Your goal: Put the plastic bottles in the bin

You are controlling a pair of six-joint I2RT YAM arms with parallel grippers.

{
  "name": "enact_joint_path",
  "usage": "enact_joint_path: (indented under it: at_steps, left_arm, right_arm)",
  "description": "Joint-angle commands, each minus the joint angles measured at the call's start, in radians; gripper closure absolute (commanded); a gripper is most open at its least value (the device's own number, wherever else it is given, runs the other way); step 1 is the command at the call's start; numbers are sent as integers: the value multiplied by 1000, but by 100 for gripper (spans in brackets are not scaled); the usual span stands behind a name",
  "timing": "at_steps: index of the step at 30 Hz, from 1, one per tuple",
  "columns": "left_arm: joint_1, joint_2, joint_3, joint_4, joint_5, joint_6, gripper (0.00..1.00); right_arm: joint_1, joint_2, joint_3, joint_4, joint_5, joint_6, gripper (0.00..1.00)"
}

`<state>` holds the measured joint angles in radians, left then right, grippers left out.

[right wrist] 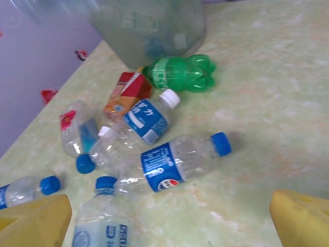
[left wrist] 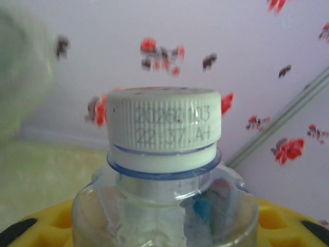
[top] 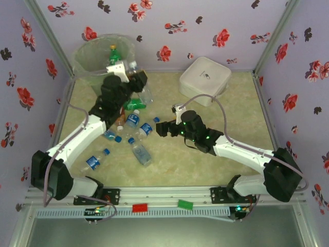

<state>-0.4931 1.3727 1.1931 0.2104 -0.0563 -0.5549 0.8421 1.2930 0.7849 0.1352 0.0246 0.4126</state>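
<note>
While the left pincer (top: 138, 81) grips a clear white-capped bottle (left wrist: 163, 154) just beside the bin (top: 87, 64), the right pincer (top: 163, 127) gapes wide, holding nothing. Bin contents: one green bottle (top: 114, 53). Other bottles (right wrist: 180, 162) lie loose on the tabletop (top: 216, 139). White box (top: 204, 77) lidded.

**Operator:** Left arm status?

**Technician:** Left arm (top: 77, 139) stretched forward to the bin (top: 82, 56). Left gripper (top: 136, 81) raised just beside the bin's right wall. Fingers (left wrist: 41, 224) clamped on a clear bottle (left wrist: 164, 128), cap upright between them.

**Operator:** Right arm?

**Technician:** Right arm (top: 241, 152) bent at the elbow, reaching left, well apart from the bin. Right gripper (top: 161, 126) pointing toward the bin side, fingers (right wrist: 36, 218) spread wide.
</note>
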Motion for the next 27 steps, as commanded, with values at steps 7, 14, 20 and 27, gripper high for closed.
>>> enact_joint_path:
  at_steps: [7, 14, 20, 27]
  left_arm:
    - [271, 214, 515, -290, 18, 264, 52]
    - [423, 376, 643, -284, -33, 168, 53]
    - [467, 498, 696, -303, -44, 63, 52]
    - [481, 598, 748, -315, 20, -86, 48]
  right_arm:
    - [-15, -52, -29, -75, 164, 15, 0]
    - [-18, -73, -22, -113, 161, 12, 0]
    - [-19, -91, -37, -132, 162, 30, 0]
    - [-19, -120, -57, -145, 170, 37, 0]
